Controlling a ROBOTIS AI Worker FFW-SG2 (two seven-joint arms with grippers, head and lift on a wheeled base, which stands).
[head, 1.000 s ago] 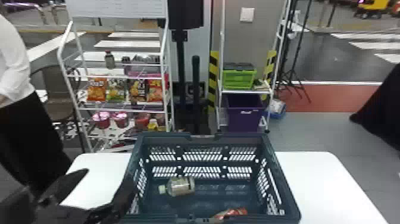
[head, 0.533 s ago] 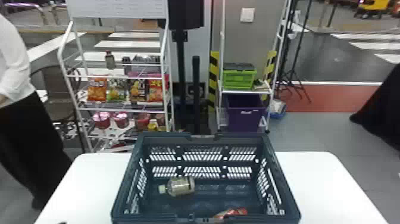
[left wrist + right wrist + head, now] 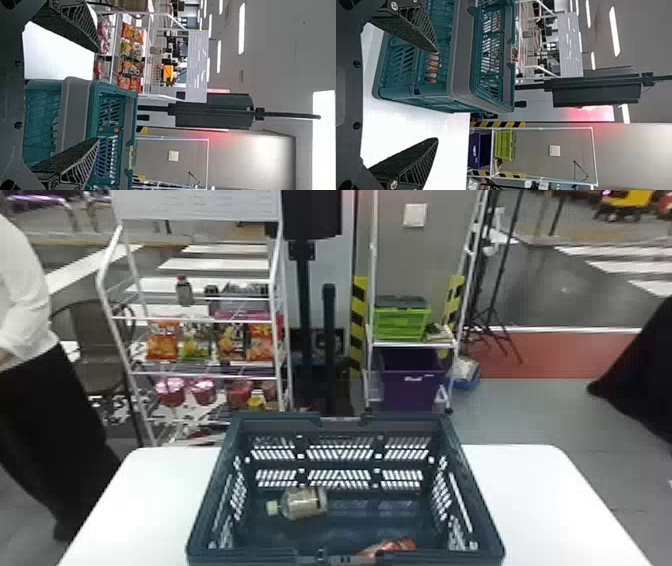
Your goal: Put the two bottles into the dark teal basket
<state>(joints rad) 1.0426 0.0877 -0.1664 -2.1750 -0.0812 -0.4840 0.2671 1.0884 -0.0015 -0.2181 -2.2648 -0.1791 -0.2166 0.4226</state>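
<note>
The dark teal basket (image 3: 345, 527) stands on the white table. Inside it a clear bottle with a pale green cap (image 3: 304, 503) lies on its side, left of centre. An orange-red item (image 3: 392, 546), perhaps the second bottle, lies by the near wall, partly hidden by the rim. In the left wrist view my left gripper (image 3: 99, 95) is open, with the basket (image 3: 73, 118) beyond its fingers. My right gripper (image 3: 438, 97) is also open, facing the basket's side (image 3: 462, 59); orange-red shows through the slots there.
The white table (image 3: 545, 500) extends on both sides of the basket. Behind it stand a snack rack (image 3: 200, 370) and a shelf holding a green crate (image 3: 400, 321) and a purple bin (image 3: 411, 382).
The left arm, over the table's left side a second ago, has drawn back toward the bottom edge and out of the head view. Basket and contents look unmoved.
</note>
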